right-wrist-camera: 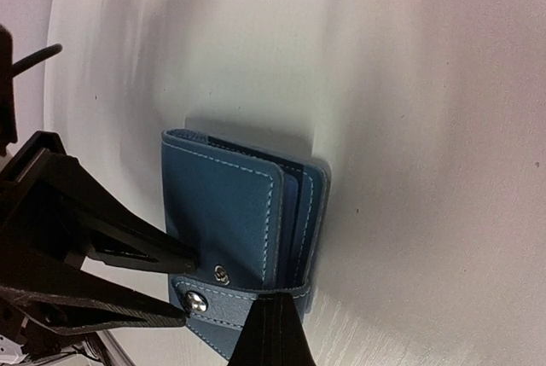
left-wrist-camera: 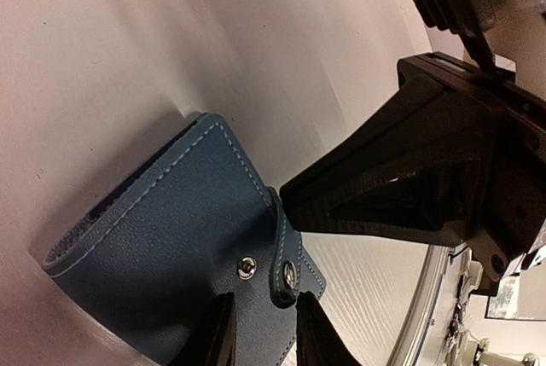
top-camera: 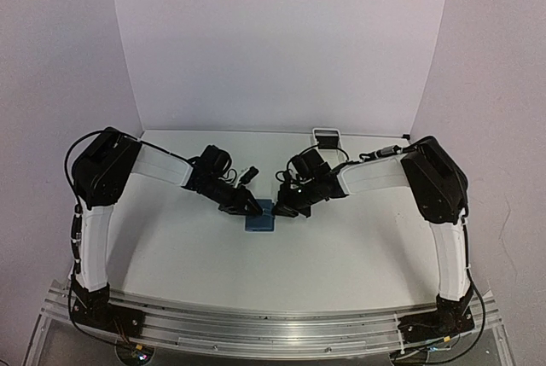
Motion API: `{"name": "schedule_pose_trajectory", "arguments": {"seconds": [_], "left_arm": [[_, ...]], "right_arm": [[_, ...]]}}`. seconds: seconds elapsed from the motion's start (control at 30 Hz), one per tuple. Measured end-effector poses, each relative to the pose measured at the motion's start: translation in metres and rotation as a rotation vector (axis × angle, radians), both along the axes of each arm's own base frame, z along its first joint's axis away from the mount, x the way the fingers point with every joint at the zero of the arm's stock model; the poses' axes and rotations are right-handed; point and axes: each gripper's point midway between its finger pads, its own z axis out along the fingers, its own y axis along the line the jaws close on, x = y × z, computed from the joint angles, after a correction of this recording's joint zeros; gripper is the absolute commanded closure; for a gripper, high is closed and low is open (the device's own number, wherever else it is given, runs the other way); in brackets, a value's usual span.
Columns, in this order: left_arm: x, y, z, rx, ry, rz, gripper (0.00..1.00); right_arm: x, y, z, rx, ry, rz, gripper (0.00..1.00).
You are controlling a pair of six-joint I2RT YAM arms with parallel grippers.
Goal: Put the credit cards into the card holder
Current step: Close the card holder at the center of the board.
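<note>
The card holder (top-camera: 261, 223) is a blue folded wallet lying on the table between both arms. Its strap (left-wrist-camera: 284, 251) is unsnapped, with the stud (left-wrist-camera: 246, 267) bare on the cover. My left gripper (left-wrist-camera: 266, 332) is open a little, its fingers on either side of the strap's snap end (right-wrist-camera: 196, 301) without pinching it. My right gripper (right-wrist-camera: 271, 319) is shut, and its tip rests on the strap at the wallet's edge; its black fingers (left-wrist-camera: 384, 187) loom close in the left wrist view. The credit cards are out of view; only blue inner leaves (right-wrist-camera: 299, 212) show.
A small white tray (top-camera: 326, 137) stands at the back of the table, behind the right arm. The two grippers (top-camera: 254, 210) (top-camera: 282, 209) nearly meet over the wallet. White walls enclose the table on three sides.
</note>
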Motion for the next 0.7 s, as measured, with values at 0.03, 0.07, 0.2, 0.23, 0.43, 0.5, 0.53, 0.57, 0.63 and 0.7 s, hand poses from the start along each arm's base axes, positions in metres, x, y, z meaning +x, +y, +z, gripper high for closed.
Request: {"name": "schedule_pose_trajectory", "arguments": {"seconds": [0.03,0.07,0.2,0.23,0.43,0.5,0.53,0.57,0.63,0.7], "left_arm": [[0.001,-0.0005,-0.0004,-0.001,0.005,0.003,0.8],[0.0018,-0.0012,-0.0006,-0.003,0.01,0.006,0.81],[0.0043,-0.003,-0.0021,-0.004,0.025,0.016,0.86],[0.0046,-0.0034,-0.0023,-0.005,0.028,0.017,0.87],[0.0057,-0.0021,-0.0036,-0.002,0.046,0.031,1.0],[0.0054,-0.0015,-0.0042,-0.001,0.055,0.035,1.0],[0.0054,-0.0014,-0.0043,0.0,0.057,0.036,1.0],[0.0053,-0.0013,-0.0044,0.001,0.058,0.036,1.0],[0.0055,-0.0012,-0.0045,0.002,0.057,0.037,1.0],[0.0059,-0.0011,-0.0045,0.005,0.056,0.039,1.0]], "right_arm": [[0.0,0.0,0.0,0.0,0.0,0.0,1.0],[0.0,0.0,0.0,0.0,0.0,0.0,1.0],[0.0001,0.0,-0.0001,0.0,0.0,0.0,1.0],[0.0001,0.0,-0.0002,0.0,0.0,0.0,1.0],[-0.0001,0.0003,-0.0001,0.0,-0.001,0.001,1.0],[-0.0003,0.0004,-0.0005,0.0,0.0,0.001,1.0],[-0.0002,0.0005,-0.0006,0.0,0.0,0.002,1.0],[-0.0002,0.0005,-0.001,0.0,0.0,0.002,1.0],[0.0,0.0006,-0.0013,0.0,-0.001,0.002,1.0],[0.0002,0.0005,-0.0013,-0.001,-0.003,0.002,1.0]]}}
